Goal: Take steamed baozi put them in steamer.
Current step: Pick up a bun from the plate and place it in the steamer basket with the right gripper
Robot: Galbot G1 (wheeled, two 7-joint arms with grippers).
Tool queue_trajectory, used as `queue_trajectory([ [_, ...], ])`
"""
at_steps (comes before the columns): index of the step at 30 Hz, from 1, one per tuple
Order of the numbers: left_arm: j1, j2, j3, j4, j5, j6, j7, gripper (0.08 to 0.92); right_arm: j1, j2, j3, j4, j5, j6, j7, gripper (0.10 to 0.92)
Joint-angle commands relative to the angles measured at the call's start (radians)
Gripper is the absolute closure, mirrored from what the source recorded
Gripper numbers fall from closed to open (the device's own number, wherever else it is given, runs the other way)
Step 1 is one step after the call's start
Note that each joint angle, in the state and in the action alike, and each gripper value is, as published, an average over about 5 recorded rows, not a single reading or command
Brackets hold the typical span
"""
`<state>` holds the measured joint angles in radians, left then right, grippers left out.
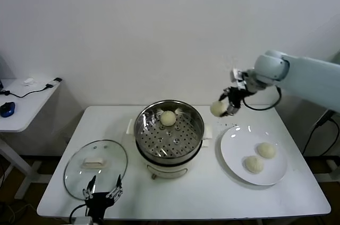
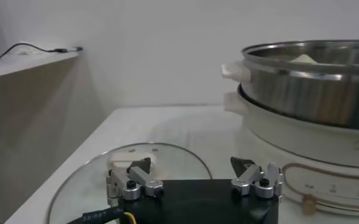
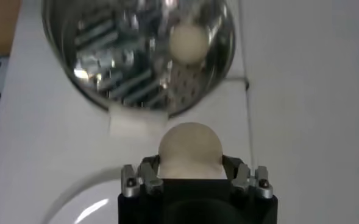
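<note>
Right, on my head view the white table (image 1: 202,198) carries the steamer (image 1: 169,150) in the middle, the glass lid (image 1: 95,168) lying flat to its left, and a white plate (image 1: 234,156) to its right. The lid has a white handle (image 1: 93,163) on top and sits apart from the steamer base. Off to the far left there's a side desk (image 1: 24,111) with a cable and a blue mouse (image 1: 7,109), well clear of the work.

Steamed baozi count as I see it: one already on the perforated tray at the back of the steamer (image 1: 168,118), two on the plate (image 1: 266,150) (image 1: 253,164), and one in the air.

Nothing stands between the carried bun and the steamer opening; the pot is uncovered and only the back of the tray is taken.

Right gripper (image 1: 226,107) is up above the table, between the plate and the steamer rim, just off the steamer's right side. It's clamped on the fourth bun (image 1: 217,109); in the right wrist view the bun (image 3: 190,148) sits squarely between the two fingers (image 3: 144,176), both touching its sides, with the steamer (image 3: 106,67) and the bun inside it (image 3: 188,41) visible beyond.

Left gripper (image 1: 102,192) is parked low at the near edge of the table, just in front of the lid. In the left wrist view its fingers (image 2: 133,181) stand wide apart with nothing between them, the lid (image 2: 94,182) right ahead and the steamer (image 2: 313,91) off to one side
</note>
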<state>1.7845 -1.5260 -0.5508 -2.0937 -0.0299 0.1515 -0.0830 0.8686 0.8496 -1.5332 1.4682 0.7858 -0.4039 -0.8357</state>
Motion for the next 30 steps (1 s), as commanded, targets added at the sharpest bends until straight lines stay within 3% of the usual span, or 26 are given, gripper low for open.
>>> queue_trajectory([
  [1,0.006,0.002,0.011,-0.008,0.007,-0.003,-0.002,0.177,0.15,0.178,-0.026,0.168,0.254,-0.142,0.15,0.332],
  [13,0.017,0.004,0.02,-0.012,0.026,-0.007,-0.007,0.177,-0.105,0.458,-0.005,0.0,0.24,-0.221,0.29,0.338],
  [30,0.009,0.003,0.013,0.002,0.025,-0.001,-0.007,0.177,-0.298,0.57,0.003,-0.21,0.111,-0.258,0.367,0.338],
])
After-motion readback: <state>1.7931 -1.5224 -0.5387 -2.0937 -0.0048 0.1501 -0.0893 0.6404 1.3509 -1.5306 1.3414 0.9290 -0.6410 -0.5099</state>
